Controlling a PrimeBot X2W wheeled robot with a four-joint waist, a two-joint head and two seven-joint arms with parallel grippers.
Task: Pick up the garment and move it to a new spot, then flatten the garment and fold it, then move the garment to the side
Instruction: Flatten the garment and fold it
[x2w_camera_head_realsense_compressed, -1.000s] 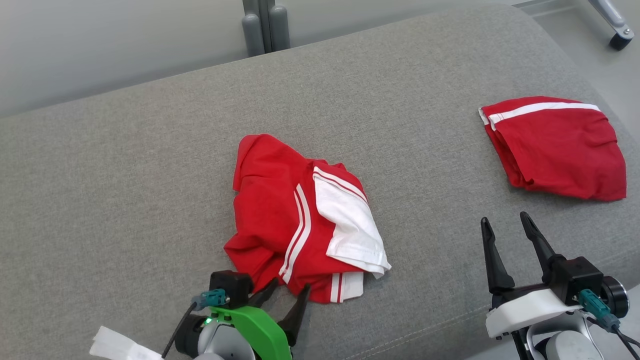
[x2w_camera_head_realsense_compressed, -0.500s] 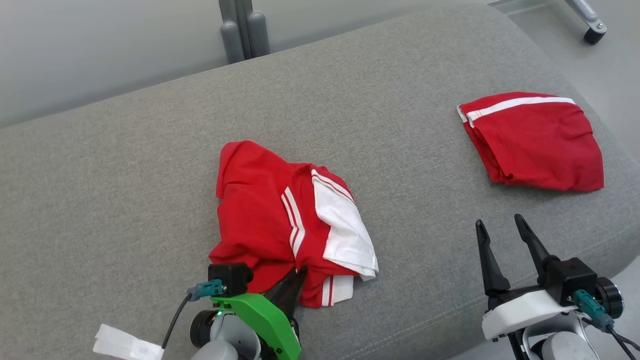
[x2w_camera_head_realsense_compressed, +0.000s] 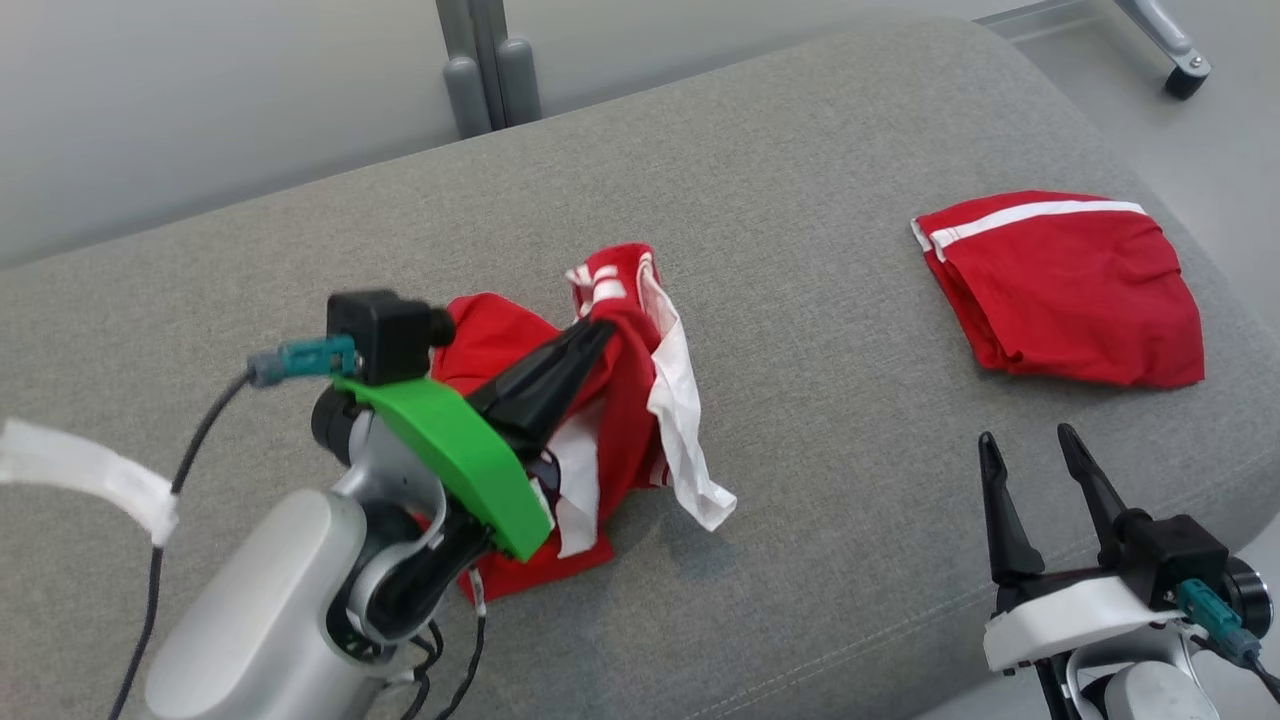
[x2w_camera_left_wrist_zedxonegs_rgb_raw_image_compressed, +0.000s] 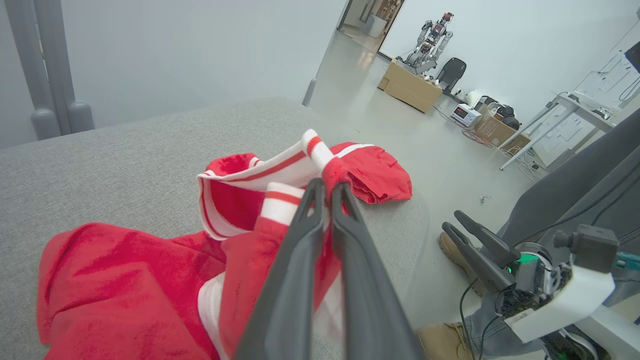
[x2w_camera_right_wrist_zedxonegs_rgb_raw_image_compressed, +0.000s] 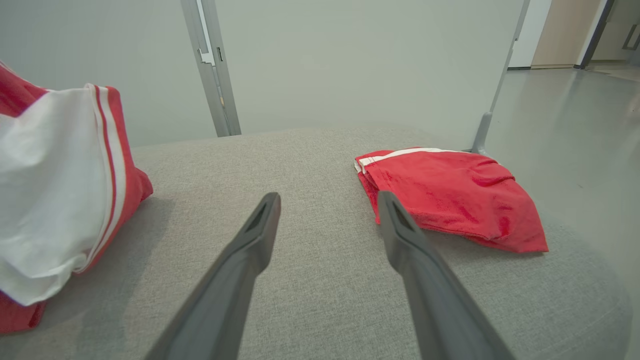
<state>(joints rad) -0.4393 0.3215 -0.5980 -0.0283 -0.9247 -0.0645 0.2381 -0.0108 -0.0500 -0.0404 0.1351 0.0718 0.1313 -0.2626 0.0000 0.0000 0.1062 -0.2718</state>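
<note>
left gripper (x2w_camera_head_realsense_compressed: 600, 329) has clamped the garment (x2w_camera_head_realsense_compressed: 490, 335) and half-lifted it off the cushion (x2w_camera_head_realsense_compressed: 800, 200) — pick-up underway; right gripper (x2w_camera_head_realsense_compressed: 1025, 437) gapes wide.

The garment (x2w_camera_head_realsense_compressed: 630, 400) is red with white panels and white stripes; its blurred cuff (x2w_camera_head_realsense_compressed: 603, 282) seems banded red and white. The folded garment (x2w_camera_head_realsense_compressed: 1070, 300) is red with a white stripe, the cushion (x2w_camera_head_realsense_compressed: 800, 180) flecked grey.

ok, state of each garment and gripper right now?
crumpled garment: bunched, striped edge pinched and raised, lower part on the cushion.
folded garment: folded, lying flat on the cushion, nothing touching it.
left gripper: shut on the crumpled garment.
right gripper: open, empty, above the cushion.
</note>
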